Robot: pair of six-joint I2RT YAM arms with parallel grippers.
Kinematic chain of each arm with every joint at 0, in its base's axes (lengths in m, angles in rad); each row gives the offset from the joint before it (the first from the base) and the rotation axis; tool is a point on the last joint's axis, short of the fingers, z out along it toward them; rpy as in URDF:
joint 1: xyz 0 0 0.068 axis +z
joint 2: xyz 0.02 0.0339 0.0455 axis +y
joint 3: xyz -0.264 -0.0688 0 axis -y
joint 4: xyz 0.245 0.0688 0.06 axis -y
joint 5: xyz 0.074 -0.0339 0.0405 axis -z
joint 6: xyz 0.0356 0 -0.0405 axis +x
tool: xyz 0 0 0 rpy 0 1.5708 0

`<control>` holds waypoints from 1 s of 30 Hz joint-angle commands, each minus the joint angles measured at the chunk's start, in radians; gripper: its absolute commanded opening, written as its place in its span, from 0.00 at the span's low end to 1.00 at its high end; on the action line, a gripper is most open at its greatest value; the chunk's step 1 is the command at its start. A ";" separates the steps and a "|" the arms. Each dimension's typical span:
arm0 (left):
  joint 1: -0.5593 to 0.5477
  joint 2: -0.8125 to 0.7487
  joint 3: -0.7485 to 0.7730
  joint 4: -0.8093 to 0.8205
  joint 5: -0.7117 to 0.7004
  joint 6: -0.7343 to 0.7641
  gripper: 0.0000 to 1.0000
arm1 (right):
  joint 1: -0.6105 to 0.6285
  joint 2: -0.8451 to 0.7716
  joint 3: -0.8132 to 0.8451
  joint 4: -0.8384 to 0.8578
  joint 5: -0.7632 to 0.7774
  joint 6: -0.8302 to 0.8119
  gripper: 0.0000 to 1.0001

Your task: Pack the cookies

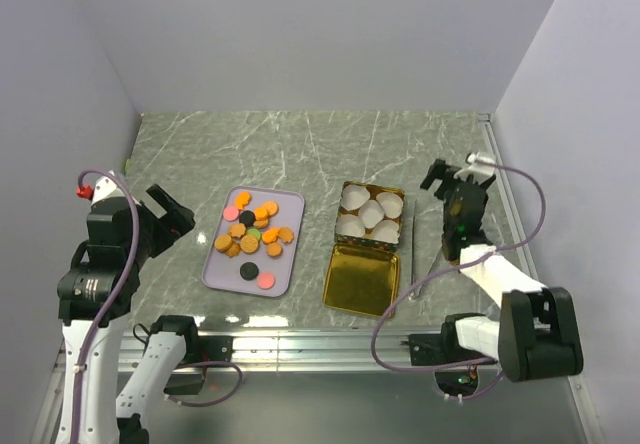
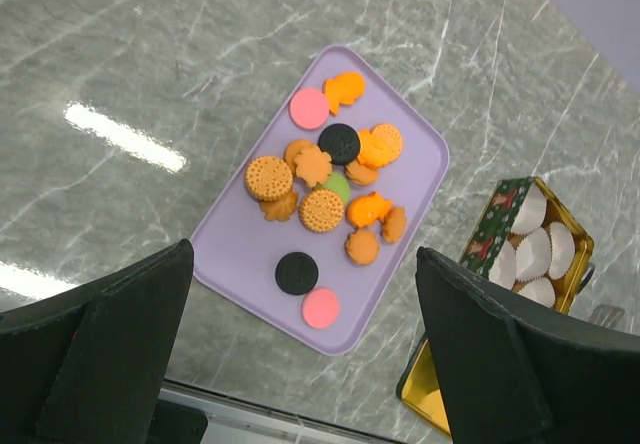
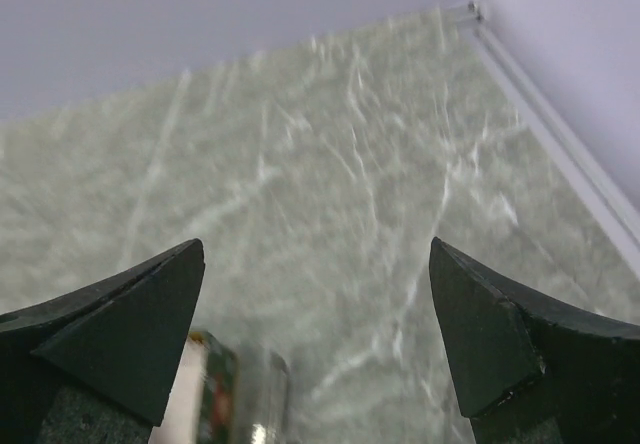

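Two pincers hang over the marble-patterned table [image 1: 300,144], both spread wide with nothing between their fingers. The cookies [image 1: 252,236] all lie on a lavender tray [image 1: 222,274], left of the middle. Most sit heaped in its far half, chiefly orange and golden-brown with a green one tucked among them. One pink and one black lie at the heap's far edge, and another black and pink pair lies apart toward the near end.

The left gripper [image 1: 172,216] is raised just beside the tray's left edge and touches neither the tray nor the cookies. From its own camera, the cookies [image 2: 330,179] show on the tray [image 2: 245,254] below, framed between the two dark fingers [image 2: 120,334].

An open tin [image 1: 373,185] stands to the right of the tray, holding white paper cups [image 1: 368,214], and its gold-lined lid [image 1: 362,279] lies flat against its near side. No cookie is in the tin. A thin dark utensil [image 1: 415,254], maybe tongs, though it is too slim to tell, lies just right of the tin.

The right gripper [image 1: 457,179] sits beyond that, near the right wall and well apart from the cookies, with the tin between them. Its camera looks out over bare table toward the far corner.
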 commanded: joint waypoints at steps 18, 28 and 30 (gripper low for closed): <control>-0.043 -0.107 -0.116 0.069 0.141 -0.044 0.98 | -0.021 -0.089 0.683 -1.566 -0.056 0.500 0.98; -0.108 -0.118 -0.101 0.050 0.136 -0.041 0.97 | -0.022 -0.124 0.419 -1.680 -0.354 0.429 0.99; -0.111 -0.124 -0.098 0.038 0.139 -0.041 0.97 | -0.021 -0.096 0.395 -1.677 -0.365 0.420 0.99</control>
